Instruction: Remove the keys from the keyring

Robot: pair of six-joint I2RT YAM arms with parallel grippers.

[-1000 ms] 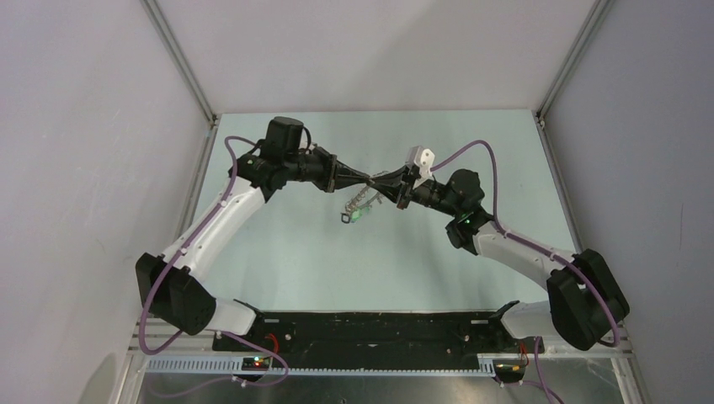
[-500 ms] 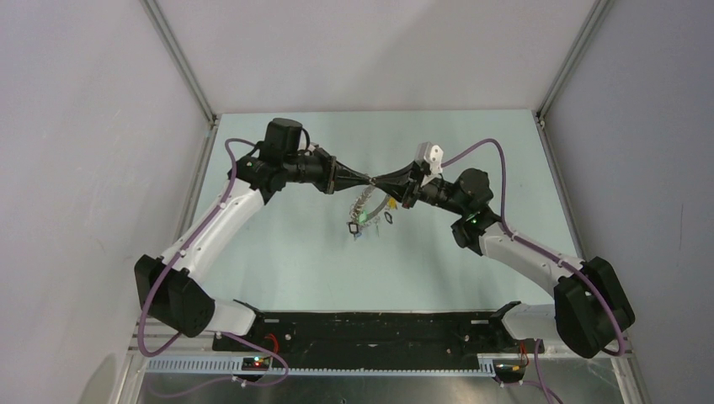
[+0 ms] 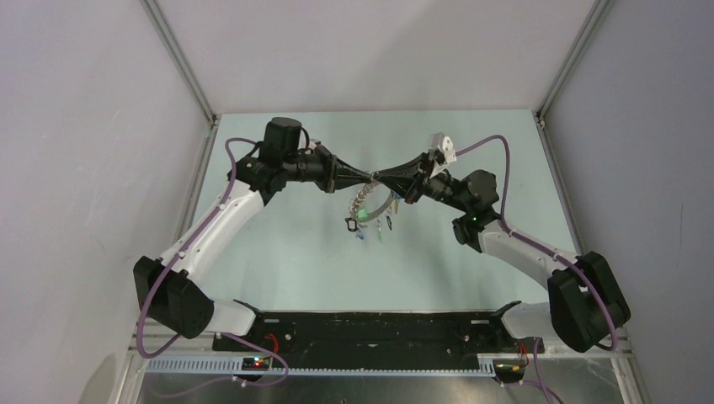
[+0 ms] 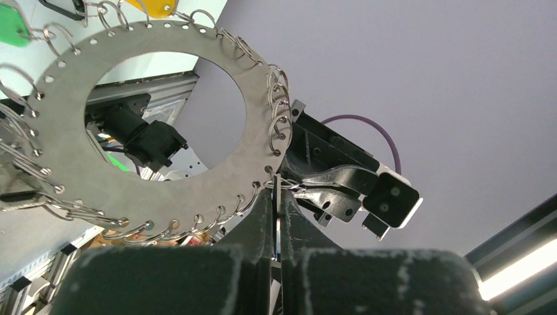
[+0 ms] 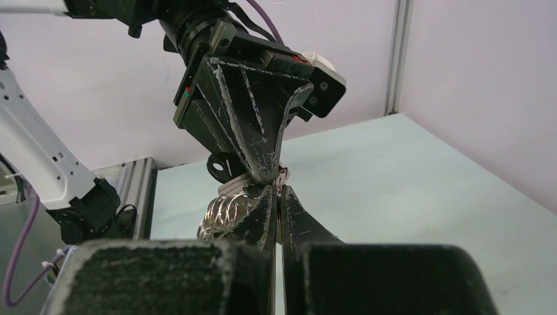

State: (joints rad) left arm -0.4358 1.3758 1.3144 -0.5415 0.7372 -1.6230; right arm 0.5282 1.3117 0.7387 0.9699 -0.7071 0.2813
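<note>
top external: both arms meet tip to tip over the middle of the counter (image 3: 278, 252), left claw (image 3: 368, 177) and right claw (image 3: 384, 179) nearly touching. keyring (image 3: 362, 202) hangs just under the tips, clear of the counter, with the keys (image 3: 364, 222) dangling off its low end

left wrist: the keyring is a flat grey metal annulus with holes all round the rim, not wire. most holes carry a small wire loop. a green key head (image 4: 10, 29) and a yellow key head (image 4: 157, 5) show at the top left edge, partly cut off. left claw is clenched on a thin piece at the plate's outer edge, fingers (image 4: 263, 216) tight together with the rim beyond the tips

right claw comes in from the opposite side, pinched tight on a split ring (image 4: 287, 186) right at that same bit of rim

right wrist: its fingers (image 5: 295, 223) are pressed together, thin wire just visible between the tips, left claw directly facing, bunch of loops hanging just left of the grip
</note>
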